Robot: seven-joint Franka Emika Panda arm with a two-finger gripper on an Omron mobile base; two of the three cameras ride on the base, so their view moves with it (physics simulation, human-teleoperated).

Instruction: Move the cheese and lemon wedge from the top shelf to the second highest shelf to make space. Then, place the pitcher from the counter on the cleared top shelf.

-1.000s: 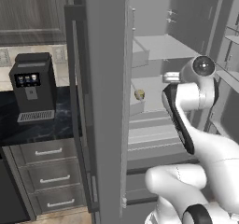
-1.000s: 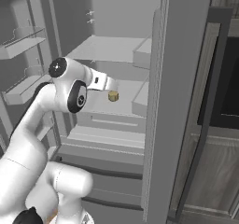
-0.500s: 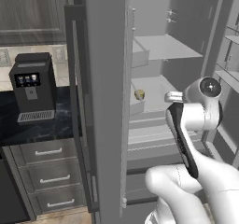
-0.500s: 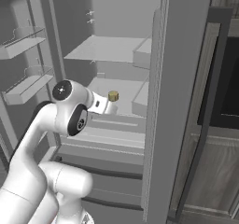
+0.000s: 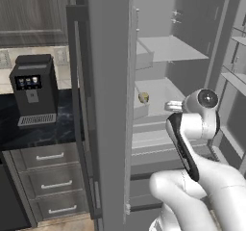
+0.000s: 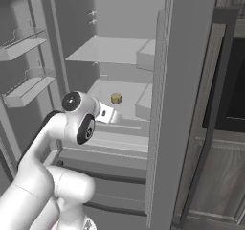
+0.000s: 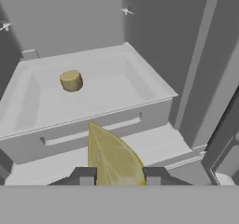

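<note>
Lower now, the gripper [image 7: 115,177], jaws clamped on the lemon wedge [image 7: 113,158], must set it beside the cheese [image 7: 71,80].

We see our arm rise from base, bend at elbow, forearm reaching forward into open fridge at mid height; wrist roughly level, hand pointing toward back wall. Our gripper [image 7: 115,175] closed on lemon wedge [image 7: 112,156], dark fingertips [image 7: 84,175] pressing it from both sides, wedge point sticking up between them. In right base view our gripper [image 6: 111,114] pokes out past round wrist joint
</note>
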